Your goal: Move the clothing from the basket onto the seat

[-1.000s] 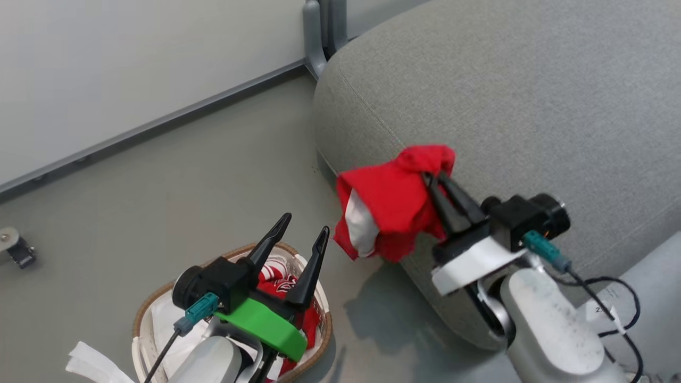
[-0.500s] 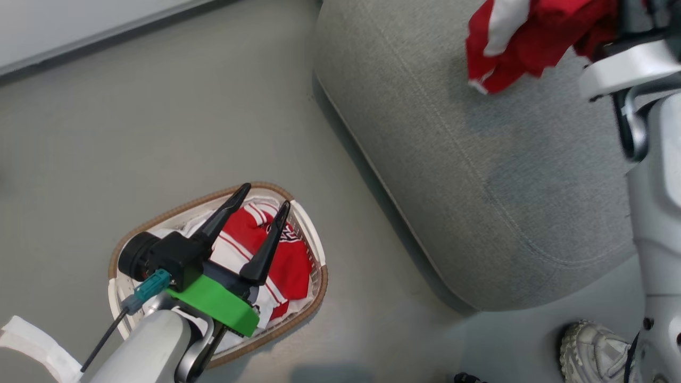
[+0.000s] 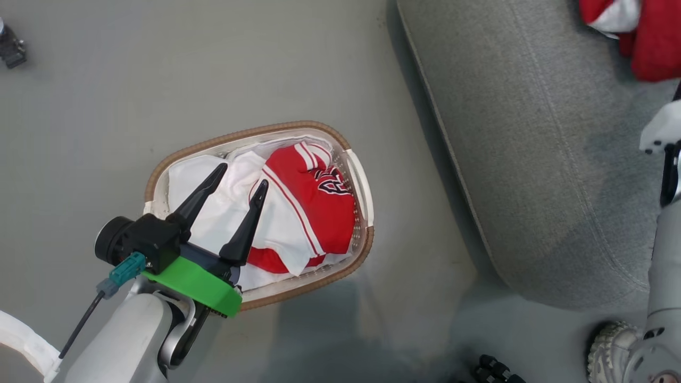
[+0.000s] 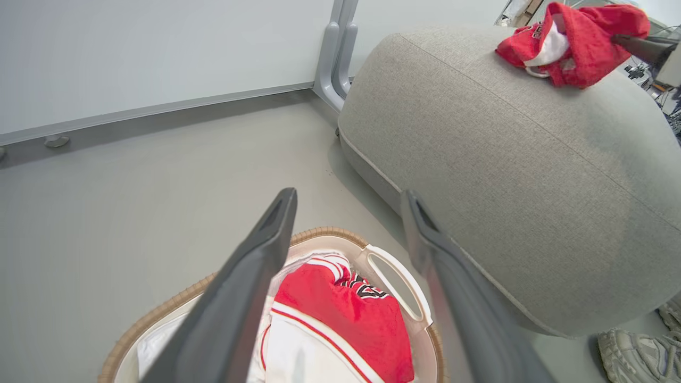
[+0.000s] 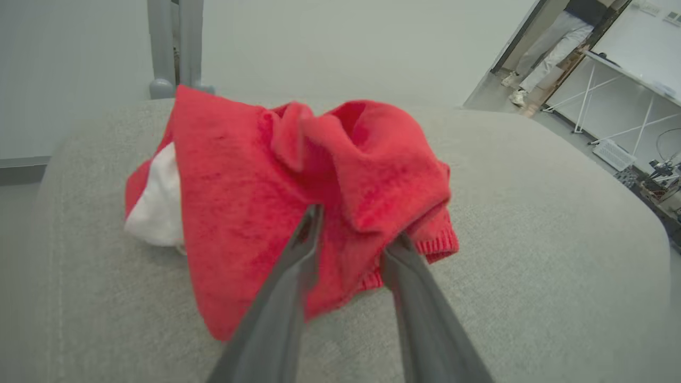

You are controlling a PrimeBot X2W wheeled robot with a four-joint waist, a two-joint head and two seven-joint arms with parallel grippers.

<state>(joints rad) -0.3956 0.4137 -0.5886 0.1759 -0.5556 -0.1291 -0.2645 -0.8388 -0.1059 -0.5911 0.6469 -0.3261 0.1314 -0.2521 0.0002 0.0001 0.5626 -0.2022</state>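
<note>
Grey floor (image 3: 159, 80), basket (image 3: 255, 130) on it just beside the seat (image 3: 532, 159). Left gripper (image 3: 243, 174) hovers over the basket, jaws wide apart, empty. Striped garment (image 3: 314, 213) lies in the basket, under and slightly right of its tips, so the left arm is the near one. Garment is crumpled, no clear long axis: red, white stripes and panels, dark lettering facing up. Red and white garment (image 5: 239, 186) sits bunched on the seat top. Right gripper (image 5: 355, 226) jaws part-way apart around a fold, can't tell if pinched or loose.
</note>
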